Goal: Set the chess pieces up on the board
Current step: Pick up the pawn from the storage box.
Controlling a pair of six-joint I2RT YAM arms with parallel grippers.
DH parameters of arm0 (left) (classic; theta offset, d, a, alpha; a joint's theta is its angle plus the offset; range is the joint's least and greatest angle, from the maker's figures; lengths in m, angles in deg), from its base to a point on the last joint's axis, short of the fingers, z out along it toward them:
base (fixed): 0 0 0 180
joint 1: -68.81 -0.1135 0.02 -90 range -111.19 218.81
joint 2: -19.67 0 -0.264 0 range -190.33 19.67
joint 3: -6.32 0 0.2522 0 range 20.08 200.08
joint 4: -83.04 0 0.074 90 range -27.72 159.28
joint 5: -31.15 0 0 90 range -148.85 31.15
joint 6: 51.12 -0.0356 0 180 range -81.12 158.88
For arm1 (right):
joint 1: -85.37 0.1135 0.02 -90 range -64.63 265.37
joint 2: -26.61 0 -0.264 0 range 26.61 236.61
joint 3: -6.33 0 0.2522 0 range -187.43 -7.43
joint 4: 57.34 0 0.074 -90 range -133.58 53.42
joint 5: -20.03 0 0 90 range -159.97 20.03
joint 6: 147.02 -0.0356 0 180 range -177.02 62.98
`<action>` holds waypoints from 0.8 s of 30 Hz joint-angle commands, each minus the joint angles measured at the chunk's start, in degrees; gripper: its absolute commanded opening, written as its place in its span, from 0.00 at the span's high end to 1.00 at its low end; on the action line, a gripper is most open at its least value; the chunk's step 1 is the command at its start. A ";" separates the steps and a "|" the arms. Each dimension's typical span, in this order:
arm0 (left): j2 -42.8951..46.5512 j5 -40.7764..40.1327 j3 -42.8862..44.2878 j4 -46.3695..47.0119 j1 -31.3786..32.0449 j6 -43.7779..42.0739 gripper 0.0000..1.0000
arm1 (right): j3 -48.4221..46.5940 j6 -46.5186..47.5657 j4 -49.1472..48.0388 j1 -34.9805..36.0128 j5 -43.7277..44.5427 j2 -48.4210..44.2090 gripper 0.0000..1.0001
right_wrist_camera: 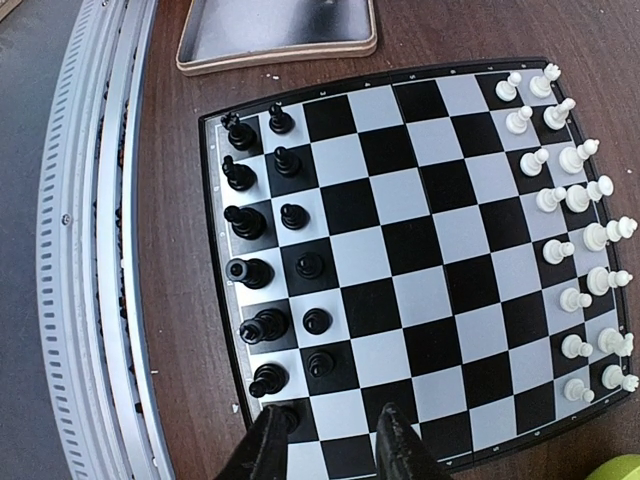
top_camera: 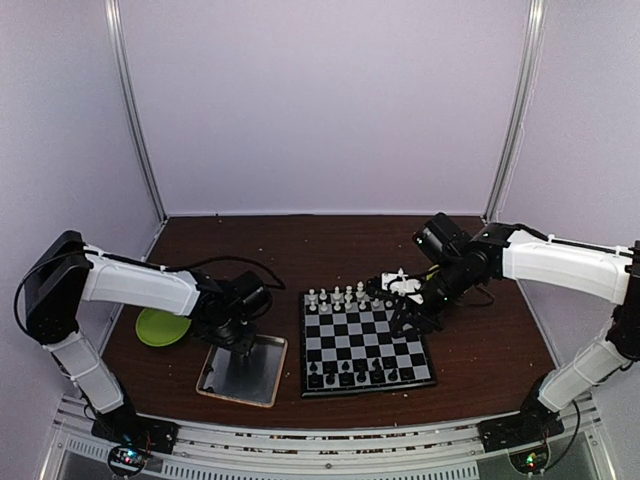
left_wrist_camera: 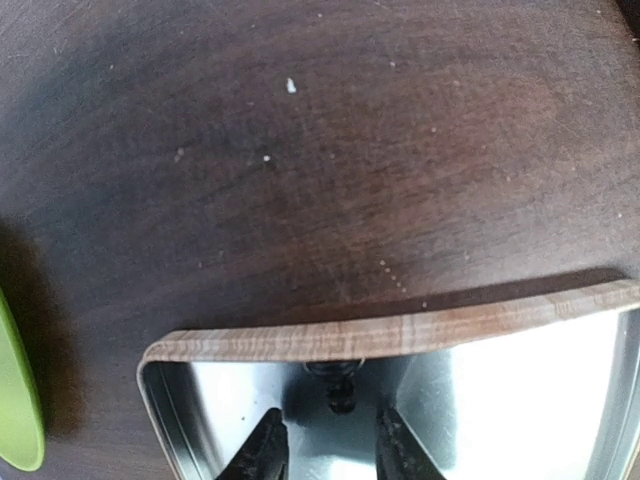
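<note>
The board (top_camera: 365, 345) lies in the middle of the table. White chess pieces (top_camera: 340, 297) line its far edge and black ones (top_camera: 350, 375) its near edge. In the right wrist view the black pieces (right_wrist_camera: 270, 240) fill two files on the left and the white ones (right_wrist_camera: 580, 230) stand on the right. My right gripper (right_wrist_camera: 330, 442) hovers open over a corner of the board (right_wrist_camera: 420, 260), its left finger (right_wrist_camera: 265, 450) beside a black piece (right_wrist_camera: 291, 415). My left gripper (left_wrist_camera: 328, 445) is open inside the metal tray (left_wrist_camera: 520, 400). One small black piece (left_wrist_camera: 341, 395) lies just ahead of its tips by the tray's wall.
The wood-rimmed tray (top_camera: 255, 365) sits left of the board, with a green plate (top_camera: 160, 327) farther left. The plate's edge shows in the left wrist view (left_wrist_camera: 15, 400). A ribbed metal rail (right_wrist_camera: 90, 250) runs along the table's near edge.
</note>
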 commanded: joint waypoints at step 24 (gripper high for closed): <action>-2.47 6.48 -4.79 9.16 -1.79 -3.94 0.91 | -0.58 0.13 0.86 -0.23 -0.60 0.36 0.69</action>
